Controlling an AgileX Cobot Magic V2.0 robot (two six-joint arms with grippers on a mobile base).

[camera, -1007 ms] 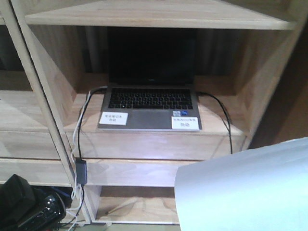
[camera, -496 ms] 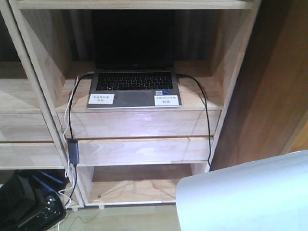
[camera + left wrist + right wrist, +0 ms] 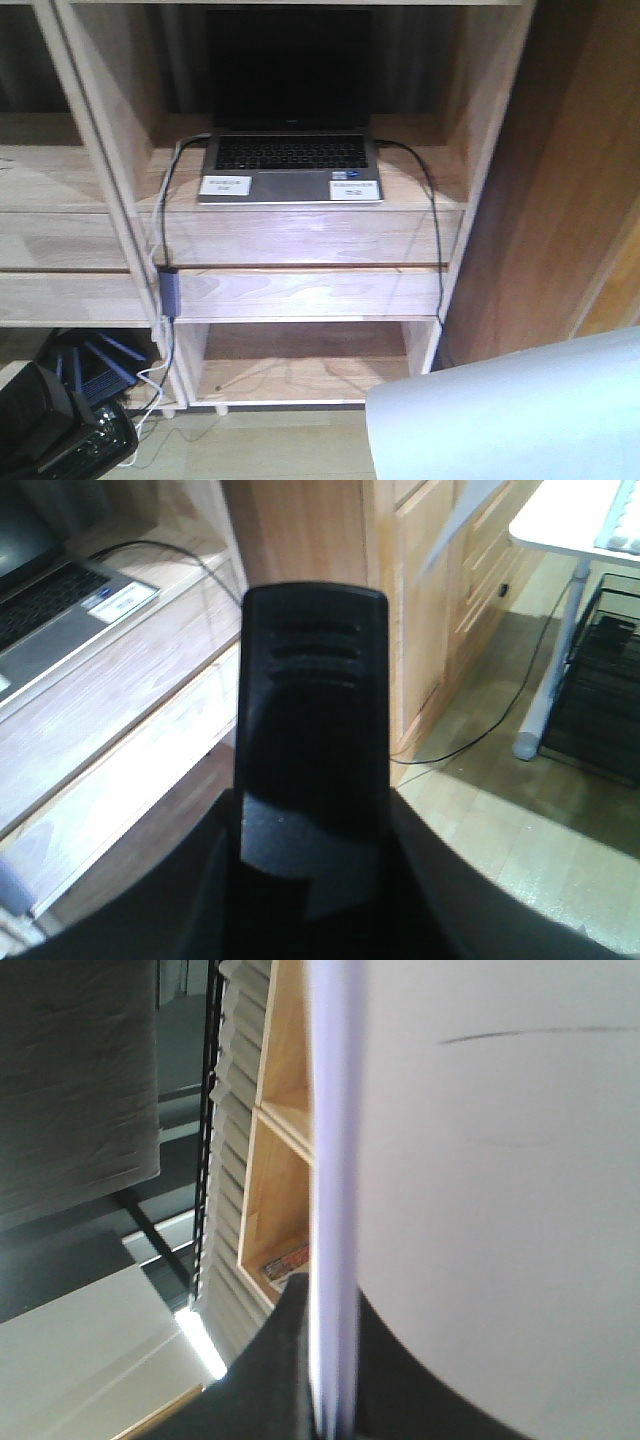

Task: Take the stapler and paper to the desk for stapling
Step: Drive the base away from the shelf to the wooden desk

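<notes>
The black stapler [image 3: 312,680] fills the middle of the left wrist view, standing lengthwise between dark jaws; my left gripper [image 3: 312,825] is shut on it. In the front view this arm shows as a dark mass [image 3: 55,430] at the lower left. The white paper [image 3: 500,1210] runs edge-on through the right wrist view, and my right gripper [image 3: 330,1370] is shut on its edge. That same paper [image 3: 510,410] covers the lower right corner of the front view. The desk is out of view.
A light-wood shelf unit [image 3: 300,235] faces me with an open laptop [image 3: 290,165] on it, cables and a power adapter [image 3: 170,290] hanging down. A dark wooden panel [image 3: 560,200] stands right. A white table [image 3: 575,525] and black wire basket [image 3: 600,700] are off to the side.
The shelf unit has drawn away and risen in the front view, with more floor showing below it. The paper stays in the lower right corner; the dark left arm stays lower left.
</notes>
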